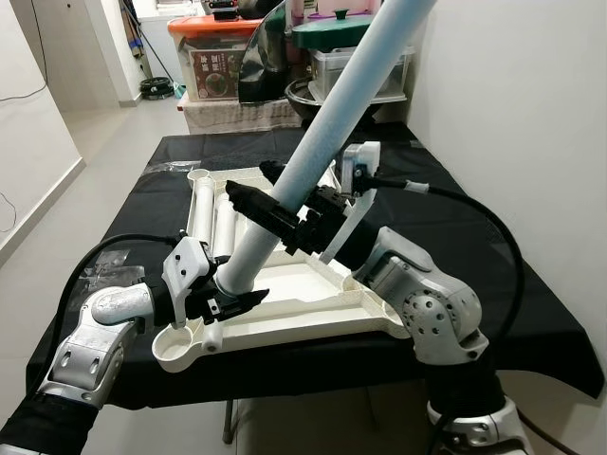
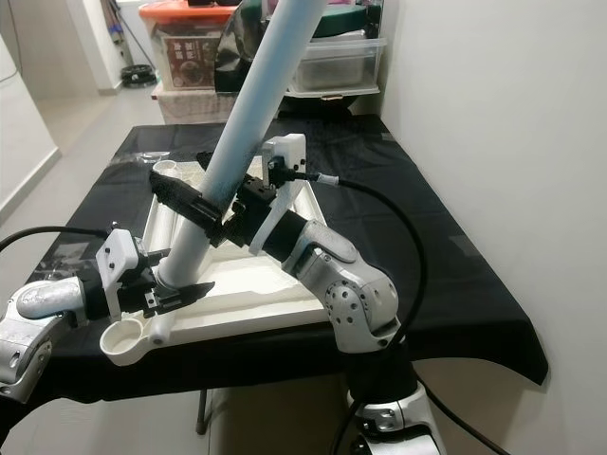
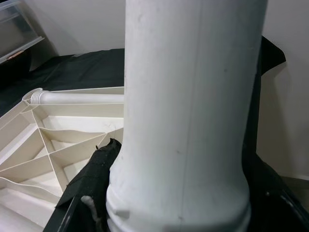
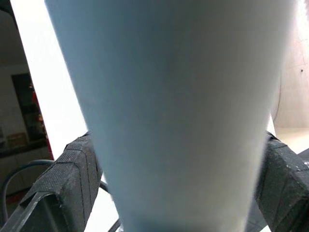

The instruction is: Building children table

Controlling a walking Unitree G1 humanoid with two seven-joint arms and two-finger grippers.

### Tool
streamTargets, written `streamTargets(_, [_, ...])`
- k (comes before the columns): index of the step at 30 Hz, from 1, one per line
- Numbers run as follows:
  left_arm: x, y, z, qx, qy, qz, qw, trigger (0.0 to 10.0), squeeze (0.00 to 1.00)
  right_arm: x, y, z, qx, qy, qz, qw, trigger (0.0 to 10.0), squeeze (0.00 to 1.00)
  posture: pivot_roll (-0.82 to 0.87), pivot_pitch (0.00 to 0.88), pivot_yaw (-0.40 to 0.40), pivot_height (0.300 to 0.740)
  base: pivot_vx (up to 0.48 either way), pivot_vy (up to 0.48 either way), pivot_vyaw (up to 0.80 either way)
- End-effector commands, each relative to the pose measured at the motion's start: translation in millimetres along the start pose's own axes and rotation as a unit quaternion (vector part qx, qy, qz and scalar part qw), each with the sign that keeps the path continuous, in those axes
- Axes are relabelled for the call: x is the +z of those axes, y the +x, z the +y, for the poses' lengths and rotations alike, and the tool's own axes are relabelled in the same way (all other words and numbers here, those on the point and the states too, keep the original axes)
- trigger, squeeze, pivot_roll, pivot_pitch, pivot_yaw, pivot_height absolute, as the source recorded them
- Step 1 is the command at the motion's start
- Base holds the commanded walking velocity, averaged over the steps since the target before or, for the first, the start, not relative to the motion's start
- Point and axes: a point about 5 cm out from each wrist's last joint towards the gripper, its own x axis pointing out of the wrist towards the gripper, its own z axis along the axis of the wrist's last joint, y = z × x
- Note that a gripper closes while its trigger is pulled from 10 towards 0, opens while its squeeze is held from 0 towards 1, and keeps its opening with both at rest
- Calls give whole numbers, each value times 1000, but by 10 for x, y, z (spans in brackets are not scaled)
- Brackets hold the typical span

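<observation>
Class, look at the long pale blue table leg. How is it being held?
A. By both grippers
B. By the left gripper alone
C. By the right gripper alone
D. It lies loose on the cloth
A: the left gripper clasps the table leg near its lower end, the right gripper higher up.

Both end effectors clamped.

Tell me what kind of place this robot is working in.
Probably a home storage or utility corner: a folding table under a black cloth, stacked plastic storage bins against the wall, and a tiled floor.
</observation>
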Motion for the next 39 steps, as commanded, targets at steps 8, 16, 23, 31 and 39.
streamTargets(8, [92, 96, -69, -31, 9, -15, 999, 10000, 0, -303, 62, -55, -29, -10, 22, 999, 10000, 0, -18, 0, -5, 740, 0, 0, 0])
streamTargets(16, [93, 120, -101, -37, 8, -16, 999, 10000, 0, -442, 68, -85, -43, 0, 29, 999, 6000, 0, -10, 0, -7, 740, 0, 0, 0])
streamTargets(23, [79, 105, -101, -40, 8, -12, 999, 10000, 0, -422, 47, -114, -47, 8, 13, 999, 0, 0, -10, 0, -7, 740, 0, 0, 0])
streamTargets(31, [67, 108, -96, -36, 26, -10, 999, 10000, 0, -435, 62, -128, -66, 17, -17, 998, 0, 0, -12, 0, -8, 740, 0, 0, 0])
streamTargets(39, [73, 76, -19, -15, 34, -21, 999, 10000, 1000, -435, 49, -132, -72, 21, -25, 997, 0, 0, -13, 0, -8, 740, 0, 0, 0])
